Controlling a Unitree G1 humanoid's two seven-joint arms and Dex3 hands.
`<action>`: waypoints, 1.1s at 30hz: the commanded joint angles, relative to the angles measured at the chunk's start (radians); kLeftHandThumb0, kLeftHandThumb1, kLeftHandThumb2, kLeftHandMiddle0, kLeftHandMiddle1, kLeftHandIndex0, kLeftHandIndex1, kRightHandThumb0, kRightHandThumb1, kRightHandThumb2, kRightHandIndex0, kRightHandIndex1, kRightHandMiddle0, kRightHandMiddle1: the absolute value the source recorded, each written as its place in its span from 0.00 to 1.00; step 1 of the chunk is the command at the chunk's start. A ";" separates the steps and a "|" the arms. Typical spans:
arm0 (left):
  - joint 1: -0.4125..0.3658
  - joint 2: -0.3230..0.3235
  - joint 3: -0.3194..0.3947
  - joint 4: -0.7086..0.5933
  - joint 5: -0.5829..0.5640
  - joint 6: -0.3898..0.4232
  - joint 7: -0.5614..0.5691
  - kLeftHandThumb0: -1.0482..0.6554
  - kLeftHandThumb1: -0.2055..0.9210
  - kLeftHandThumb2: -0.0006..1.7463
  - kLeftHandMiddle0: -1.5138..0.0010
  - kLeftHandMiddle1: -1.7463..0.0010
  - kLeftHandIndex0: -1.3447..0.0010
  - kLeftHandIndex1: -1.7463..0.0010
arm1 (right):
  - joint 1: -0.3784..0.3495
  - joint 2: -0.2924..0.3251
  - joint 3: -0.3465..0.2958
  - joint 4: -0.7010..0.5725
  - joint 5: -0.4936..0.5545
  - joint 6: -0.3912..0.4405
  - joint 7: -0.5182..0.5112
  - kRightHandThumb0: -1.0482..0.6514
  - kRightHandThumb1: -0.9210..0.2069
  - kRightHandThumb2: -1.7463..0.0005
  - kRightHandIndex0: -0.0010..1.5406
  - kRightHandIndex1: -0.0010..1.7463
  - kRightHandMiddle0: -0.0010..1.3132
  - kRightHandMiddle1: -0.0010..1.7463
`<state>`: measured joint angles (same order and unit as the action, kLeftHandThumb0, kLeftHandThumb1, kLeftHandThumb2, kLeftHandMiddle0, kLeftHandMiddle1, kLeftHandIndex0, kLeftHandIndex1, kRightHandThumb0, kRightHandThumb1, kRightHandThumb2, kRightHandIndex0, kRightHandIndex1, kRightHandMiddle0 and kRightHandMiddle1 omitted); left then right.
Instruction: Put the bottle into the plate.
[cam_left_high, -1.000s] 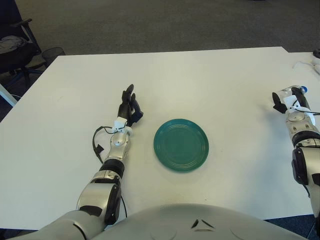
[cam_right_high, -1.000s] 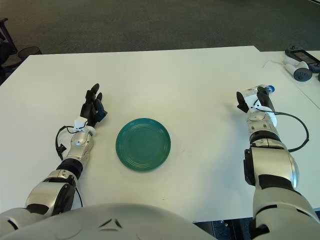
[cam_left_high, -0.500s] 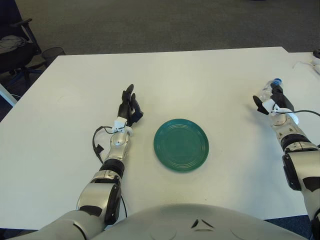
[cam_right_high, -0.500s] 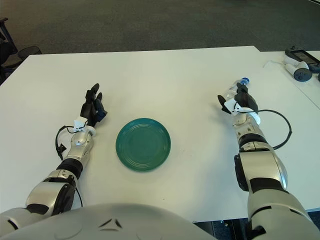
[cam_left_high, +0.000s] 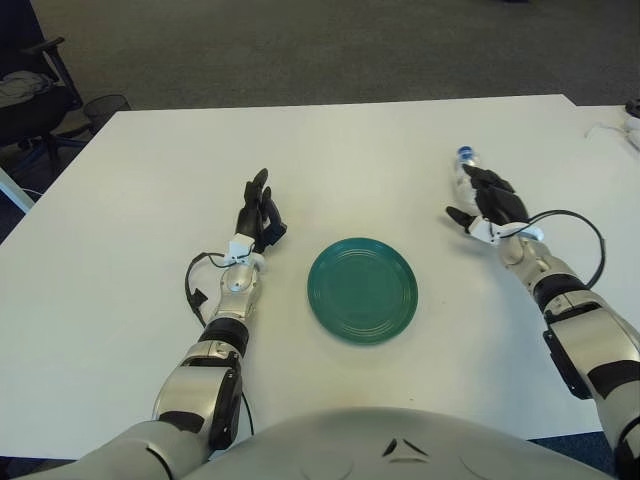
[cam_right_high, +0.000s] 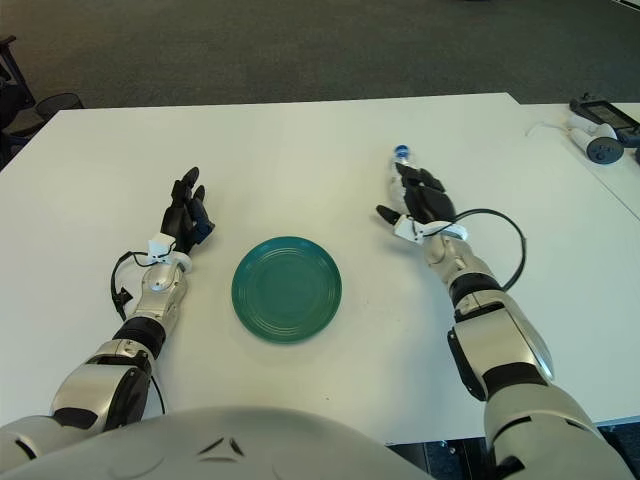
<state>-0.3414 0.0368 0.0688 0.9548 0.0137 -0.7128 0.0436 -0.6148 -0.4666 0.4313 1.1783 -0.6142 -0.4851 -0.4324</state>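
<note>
A round dark-green plate (cam_left_high: 362, 290) lies on the white table (cam_left_high: 330, 150) in front of me. My right hand (cam_left_high: 485, 203) is to the right of the plate, above the table, with its fingers spread open beside a small clear bottle (cam_left_high: 463, 171) with a blue cap (cam_left_high: 462, 153). The cap end sticks out past the fingers, pointing away from me. It also shows in the right eye view (cam_right_high: 400, 152). My left hand (cam_left_high: 259, 215) rests on the table left of the plate, fingers stretched out, holding nothing.
A black office chair (cam_left_high: 40, 95) stands off the table's far left corner. A dark device with a white cable (cam_right_high: 597, 125) lies on a second table at the far right. A black cable (cam_left_high: 575, 225) loops off my right wrist.
My right hand has moved the bottle leftward across the table, from near the right edge to a spot closer to the plate. The left hand has not moved.
</note>
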 joint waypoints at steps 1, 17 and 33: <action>0.118 -0.006 -0.011 0.063 0.018 0.014 -0.009 0.11 1.00 0.60 0.83 0.99 1.00 0.73 | 0.071 0.009 0.066 0.025 -0.061 -0.011 0.042 0.09 0.00 0.55 0.12 0.02 0.00 0.26; 0.121 -0.010 -0.016 0.060 0.021 0.016 0.007 0.11 1.00 0.60 0.82 0.98 1.00 0.72 | 0.052 -0.017 0.119 0.041 -0.084 -0.030 0.048 0.10 0.00 0.55 0.15 0.03 0.00 0.28; 0.120 -0.011 -0.016 0.066 0.024 0.014 0.013 0.11 1.00 0.61 0.82 0.98 1.00 0.71 | 0.065 -0.024 0.112 0.054 -0.069 -0.025 0.050 0.10 0.00 0.55 0.14 0.03 0.00 0.27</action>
<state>-0.3387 0.0347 0.0608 0.9499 0.0168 -0.7093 0.0481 -0.6282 -0.4937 0.5142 1.1791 -0.6550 -0.5366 -0.4420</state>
